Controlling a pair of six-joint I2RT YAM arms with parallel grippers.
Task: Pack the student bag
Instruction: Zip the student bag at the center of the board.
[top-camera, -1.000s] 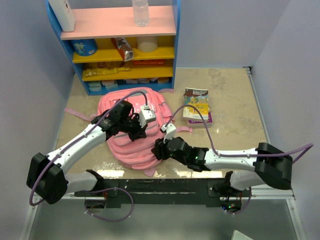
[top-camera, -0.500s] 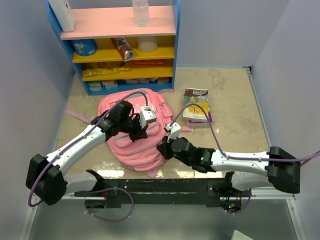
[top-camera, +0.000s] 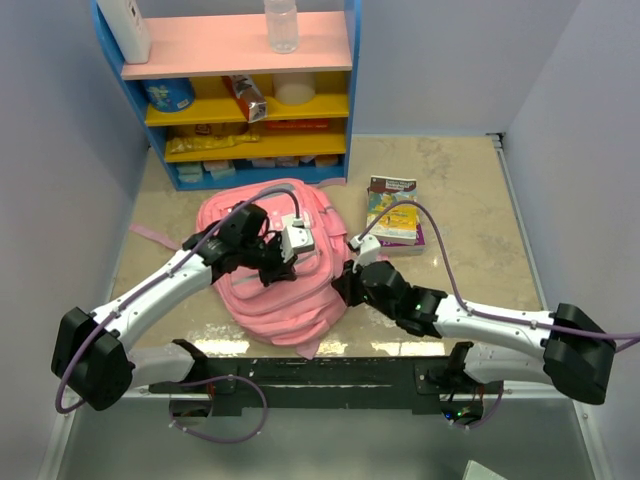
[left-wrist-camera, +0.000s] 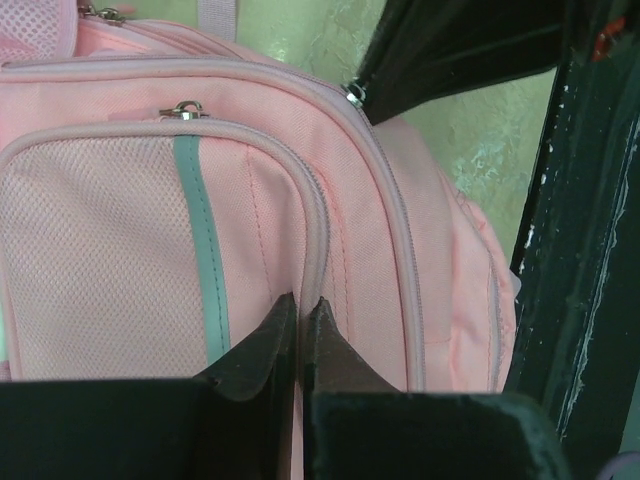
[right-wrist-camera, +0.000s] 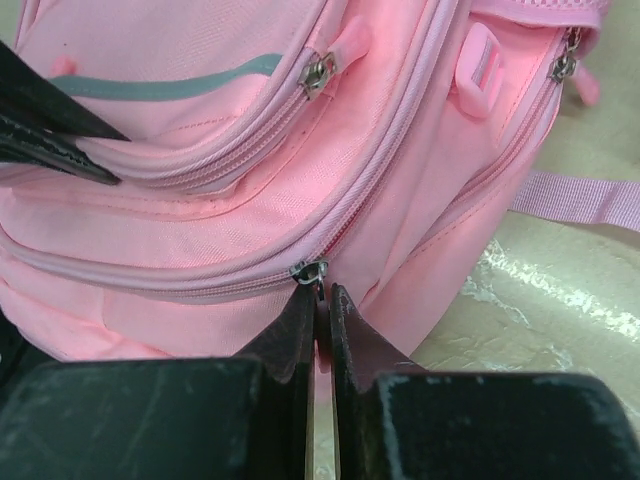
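The right gripper (right-wrist-camera: 318, 296) is seen clamped on a zip pull (right-wrist-camera: 310, 270) of the pink backpack (right-wrist-camera: 200, 200), a detail caught by both wrist cameras. The left gripper (left-wrist-camera: 299, 308) is closed against a pocket seam; whether cloth is pinched cannot be told. Only overhead are a book (top-camera: 393, 212) beyond the right jaws and a shelf (top-camera: 240, 90) past the backpack, which lies on the table (top-camera: 470, 220), shown.

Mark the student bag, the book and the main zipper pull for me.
student bag (top-camera: 270, 308): top view, lower front fabric.
book (top-camera: 393, 212): top view, cover centre.
zipper pull (right-wrist-camera: 310, 270): right wrist view, metal slider.
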